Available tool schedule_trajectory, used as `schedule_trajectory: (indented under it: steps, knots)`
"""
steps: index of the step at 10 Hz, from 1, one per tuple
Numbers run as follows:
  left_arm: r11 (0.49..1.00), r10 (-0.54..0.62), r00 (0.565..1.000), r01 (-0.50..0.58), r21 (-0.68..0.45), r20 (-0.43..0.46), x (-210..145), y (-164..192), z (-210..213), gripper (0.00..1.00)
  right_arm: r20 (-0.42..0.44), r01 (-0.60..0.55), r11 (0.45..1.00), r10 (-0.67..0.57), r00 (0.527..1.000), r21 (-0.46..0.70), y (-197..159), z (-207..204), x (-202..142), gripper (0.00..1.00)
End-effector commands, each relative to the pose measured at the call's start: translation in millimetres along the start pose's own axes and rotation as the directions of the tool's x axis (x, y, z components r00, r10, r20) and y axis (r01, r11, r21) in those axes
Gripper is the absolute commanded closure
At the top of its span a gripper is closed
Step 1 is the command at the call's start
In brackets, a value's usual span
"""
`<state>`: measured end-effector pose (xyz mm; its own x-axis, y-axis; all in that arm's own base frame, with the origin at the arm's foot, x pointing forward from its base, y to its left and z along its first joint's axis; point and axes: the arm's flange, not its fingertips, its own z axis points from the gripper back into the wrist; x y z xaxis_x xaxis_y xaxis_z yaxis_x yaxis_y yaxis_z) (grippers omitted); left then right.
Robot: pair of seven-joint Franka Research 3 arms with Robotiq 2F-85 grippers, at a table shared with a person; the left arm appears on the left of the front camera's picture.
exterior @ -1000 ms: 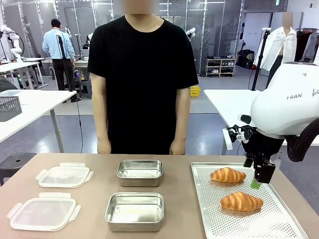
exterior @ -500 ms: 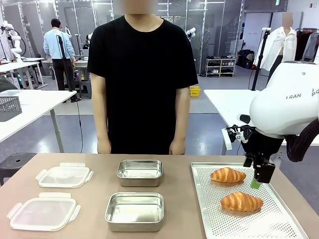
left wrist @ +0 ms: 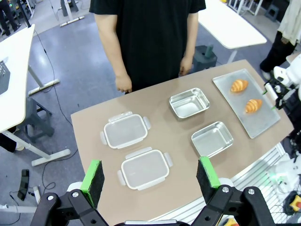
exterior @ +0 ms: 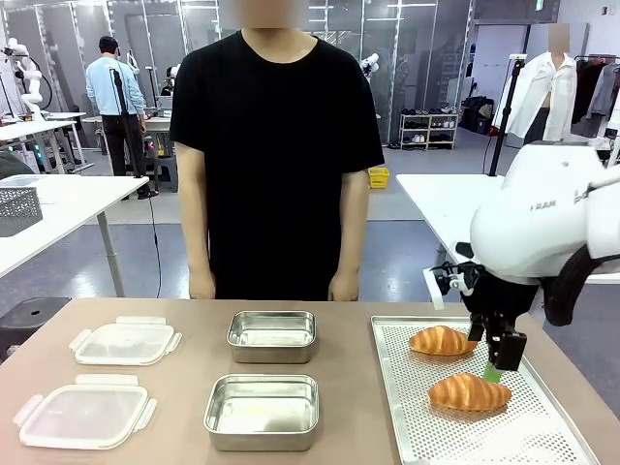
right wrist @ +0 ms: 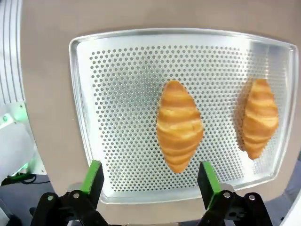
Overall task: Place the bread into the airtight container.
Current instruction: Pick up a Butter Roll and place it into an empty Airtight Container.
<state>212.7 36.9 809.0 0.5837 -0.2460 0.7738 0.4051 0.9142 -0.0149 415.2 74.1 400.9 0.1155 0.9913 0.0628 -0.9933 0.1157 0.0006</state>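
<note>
Two golden croissants lie on a perforated metal tray [exterior: 417,426] at the table's right: a far one [exterior: 443,340] and a near one [exterior: 469,392]. My right gripper [exterior: 498,364] hangs open just above the near croissant, holding nothing. In the right wrist view that croissant [right wrist: 179,125] sits between and beyond the green-padded fingers of my right gripper [right wrist: 150,175], with the other croissant [right wrist: 260,117] to its right. Two steel containers, far [exterior: 272,335] and near [exterior: 262,410], stand open at mid-table. High over the table, my left gripper [left wrist: 150,175] is open and empty.
Two clear plastic lids [exterior: 126,341] [exterior: 84,412] lie on the table's left. A person in a black shirt [exterior: 276,145] stands at the far edge, hands down. The left wrist view shows the containers [left wrist: 189,102] [left wrist: 212,139], lids [left wrist: 124,131] and tray [left wrist: 263,122] from above.
My right arm has moved a little lower, bringing the open gripper closer over the near croissant. Nothing else has moved.
</note>
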Motion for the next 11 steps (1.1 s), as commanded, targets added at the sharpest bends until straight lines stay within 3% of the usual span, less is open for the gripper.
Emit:
schedule_trajectory:
  steps: [1, 2, 11]
  knots:
    - [1.0, -0.001, 1.0, 0.001, -0.001, 0.001, 1, 0, 0, 0.0, 0.015, -0.044, 0.999, 0.043, 0.999, 0.026, -22, -29, -9, 0.0]
    - [1.0, -0.001, 1.0, 0.001, -0.001, 0.001, 1, 0, 0, 0.0, -0.015, -0.016, 0.999, 0.015, 1.0, -0.045, -27, -38, -9, 0.0]
    - [1.0, -0.001, 1.0, 0.001, -0.001, 0.001, 1, 0, 0, 0.0, 0.001, -0.024, 1.0, 0.024, 1.0, -0.013, -46, -88, -1, 0.0]
